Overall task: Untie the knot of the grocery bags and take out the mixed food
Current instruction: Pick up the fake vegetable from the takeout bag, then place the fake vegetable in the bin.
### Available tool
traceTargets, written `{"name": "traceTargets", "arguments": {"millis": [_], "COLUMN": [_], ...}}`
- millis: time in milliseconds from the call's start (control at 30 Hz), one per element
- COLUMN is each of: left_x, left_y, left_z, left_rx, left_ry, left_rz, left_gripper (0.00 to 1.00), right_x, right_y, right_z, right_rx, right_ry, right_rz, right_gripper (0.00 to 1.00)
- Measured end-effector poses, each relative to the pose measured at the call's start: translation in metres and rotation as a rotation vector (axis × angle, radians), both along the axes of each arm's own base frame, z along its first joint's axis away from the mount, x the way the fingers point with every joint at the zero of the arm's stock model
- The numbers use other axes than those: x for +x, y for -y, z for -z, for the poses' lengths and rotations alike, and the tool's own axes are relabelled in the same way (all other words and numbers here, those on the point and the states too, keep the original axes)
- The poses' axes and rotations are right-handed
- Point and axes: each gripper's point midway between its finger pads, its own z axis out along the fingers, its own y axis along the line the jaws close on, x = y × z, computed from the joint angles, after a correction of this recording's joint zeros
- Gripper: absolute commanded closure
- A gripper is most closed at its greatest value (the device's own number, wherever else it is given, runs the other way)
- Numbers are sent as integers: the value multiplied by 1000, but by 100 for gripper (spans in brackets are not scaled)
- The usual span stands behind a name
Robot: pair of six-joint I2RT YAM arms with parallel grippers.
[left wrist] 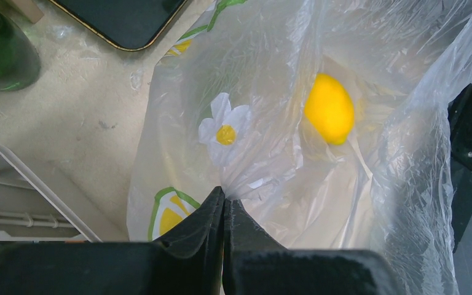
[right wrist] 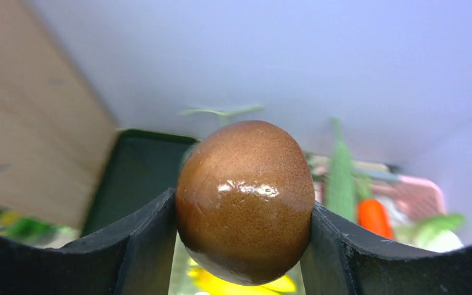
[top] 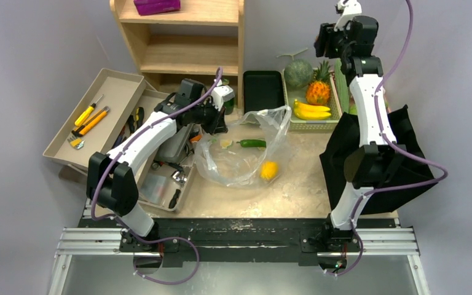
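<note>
The see-through plastic grocery bag (top: 241,161) lies open in the middle of the table, printed with a daisy and lemons (left wrist: 224,130). Inside it are a yellow citrus (top: 269,169) (left wrist: 329,109) and a small green pepper (top: 252,143). My left gripper (top: 217,117) (left wrist: 224,198) is shut on a pinched fold of the bag's back-left edge. The black cloth bag (top: 405,153) slumps at the right, behind the right arm. My right gripper (top: 327,38) (right wrist: 244,215) is raised high over the back of the table, shut on a glossy brown egg-shaped item (right wrist: 244,190).
A basket (top: 312,126) at the back holds a melon (top: 298,72), pineapple and bananas, beside a flat black tray (top: 262,89). A wooden shelf (top: 184,49) stands behind. A beige tray of yellow-handled tools (top: 89,117) and a grey bin (top: 166,181) sit left. A green bottle (left wrist: 3,52) stands nearby.
</note>
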Motion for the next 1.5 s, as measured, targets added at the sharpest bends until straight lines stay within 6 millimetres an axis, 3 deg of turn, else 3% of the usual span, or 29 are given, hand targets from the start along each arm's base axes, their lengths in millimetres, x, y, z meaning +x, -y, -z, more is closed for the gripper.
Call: {"name": "traceTargets", "arguments": {"millis": [200, 300, 467, 667, 733, 867, 1067, 1300, 1400, 1500], "left_x": [2, 4, 7, 7, 8, 9, 8, 8, 8, 8], "left_y": [1, 2, 5, 6, 6, 6, 6, 7, 7, 7], "left_z": [-2, -3, -3, 6, 7, 8, 11, 14, 15, 15], "left_rx": [-9, -17, -32, -33, -33, -35, -33, -33, -34, -34], "left_ry": [6, 5, 13, -9, -8, -4, -12, -20, -22, -23], "left_rz": [-6, -13, -22, -32, -32, -32, -30, -26, -24, -23], "left_gripper": [100, 100, 100, 100, 100, 100, 100, 100, 100, 100], "right_x": [32, 37, 43, 62, 61, 59, 58, 55, 52, 39], "right_y": [100, 134, 173, 207, 213, 219, 221, 214, 192, 155], "right_z": [73, 106, 142, 155, 163, 172, 174, 178, 169, 139], "right_rx": [-109, -122, -128, -122, -121, -122, -122, -104, -57, -26], "right_ry": [-133, -199, -265, -263, -278, -301, -307, -324, -312, -271], "right_rz": [293, 374, 453, 516, 527, 539, 544, 511, 416, 282], "right_gripper": [57, 57, 56, 50, 48, 36, 2, 3, 4, 5]}}
